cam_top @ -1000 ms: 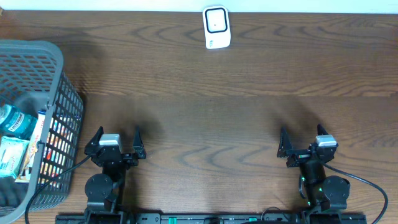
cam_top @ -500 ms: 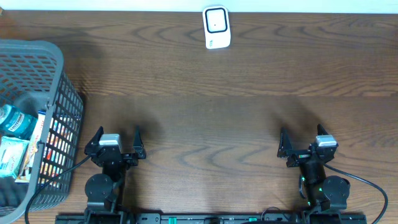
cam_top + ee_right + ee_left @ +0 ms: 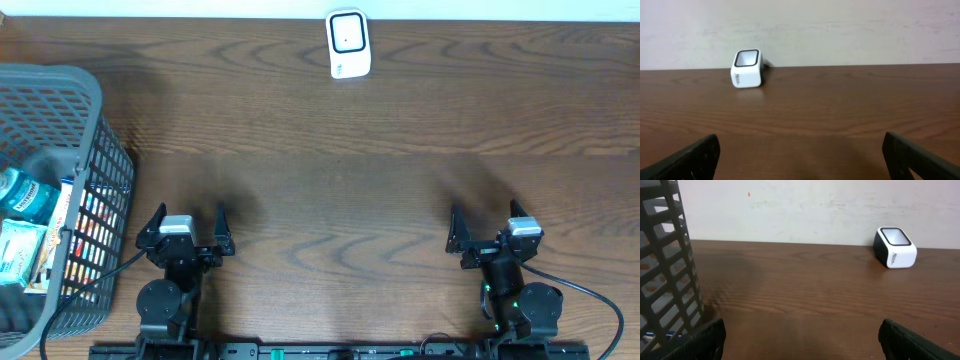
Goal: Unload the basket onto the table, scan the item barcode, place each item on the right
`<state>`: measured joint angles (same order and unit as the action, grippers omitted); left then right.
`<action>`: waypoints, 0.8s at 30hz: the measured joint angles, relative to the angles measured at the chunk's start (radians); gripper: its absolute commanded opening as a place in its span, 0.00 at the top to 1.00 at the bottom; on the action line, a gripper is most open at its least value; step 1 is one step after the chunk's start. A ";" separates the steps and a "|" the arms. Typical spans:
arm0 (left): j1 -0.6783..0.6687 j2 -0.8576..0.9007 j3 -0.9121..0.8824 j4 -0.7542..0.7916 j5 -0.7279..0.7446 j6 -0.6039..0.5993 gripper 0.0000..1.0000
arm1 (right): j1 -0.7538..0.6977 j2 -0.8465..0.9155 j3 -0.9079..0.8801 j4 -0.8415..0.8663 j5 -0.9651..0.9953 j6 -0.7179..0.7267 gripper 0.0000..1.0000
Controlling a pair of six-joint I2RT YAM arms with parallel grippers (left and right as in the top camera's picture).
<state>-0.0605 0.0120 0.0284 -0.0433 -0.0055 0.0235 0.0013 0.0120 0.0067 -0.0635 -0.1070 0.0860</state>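
At the table's left edge stands the grey mesh basket [image 3: 95, 120], holding a teal bottle [image 3: 20, 195] and printed boxes [image 3: 18, 255]. Its wall is close beside the left gripper [image 3: 190, 213], whose jaws stand wide apart and touch nothing. The white barcode scanner [image 3: 348, 44] sits at the far edge near the middle, a broad stretch of brown table [image 3: 340, 170] lying between it and both arms, and well to the right the right gripper [image 3: 483, 214] is likewise spread wide, holding nothing.

The basket [image 3: 97, 110] is cut off by the overhead view's left edge, and the packages [image 3: 20, 252] inside (labels too small to be read) are partly hidden by its mesh wall. Lettering on the scanner [image 3: 895, 247] cannot be made out.
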 measured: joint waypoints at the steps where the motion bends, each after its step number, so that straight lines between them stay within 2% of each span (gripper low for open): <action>1: 0.000 0.000 0.000 0.000 0.000 0.000 0.02 | 0.000 0.000 0.000 0.000 0.000 0.000 0.01; 21: 0.000 0.000 0.000 0.000 0.001 0.000 0.02 | 0.000 0.000 0.000 0.000 0.000 0.000 0.01; 24: 0.000 0.000 0.005 -0.009 0.047 0.000 0.02 | 0.000 0.000 0.000 0.000 0.000 0.000 0.01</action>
<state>-0.0605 0.0120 0.0330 -0.0521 0.0414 0.0231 0.0013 0.0120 0.0067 -0.0635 -0.1070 0.0860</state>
